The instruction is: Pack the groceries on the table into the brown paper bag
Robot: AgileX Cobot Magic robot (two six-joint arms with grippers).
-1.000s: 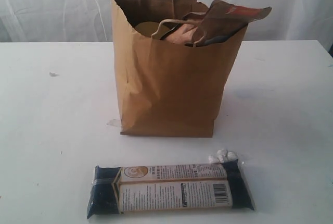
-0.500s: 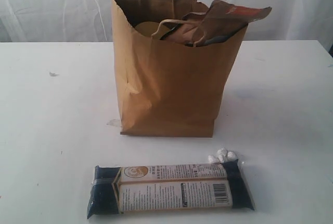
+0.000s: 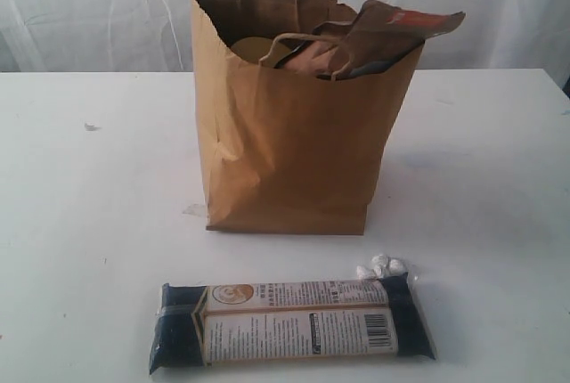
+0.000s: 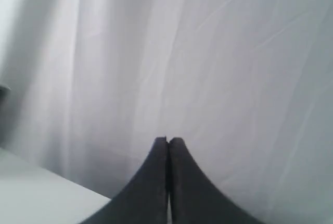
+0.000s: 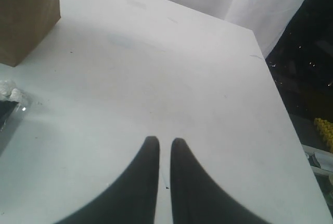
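Before the brown paper bag point(image 3: 285, 151) lies a long dark-blue packet point(image 3: 289, 325), print illegible; left claw point(image 4: 167, 140), right claw point(image 5: 165, 141) together.

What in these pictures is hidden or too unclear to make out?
- Exterior view: the walls of the tall brown paper bag hide most contents; a brown pouch with orange label and a yellowish rounded shape show.
- Same view: print on the long dark-blue packet is too small to read; small white lumps beside it, too small to identify.
- Right wrist view: the picture edge cuts that packet off.
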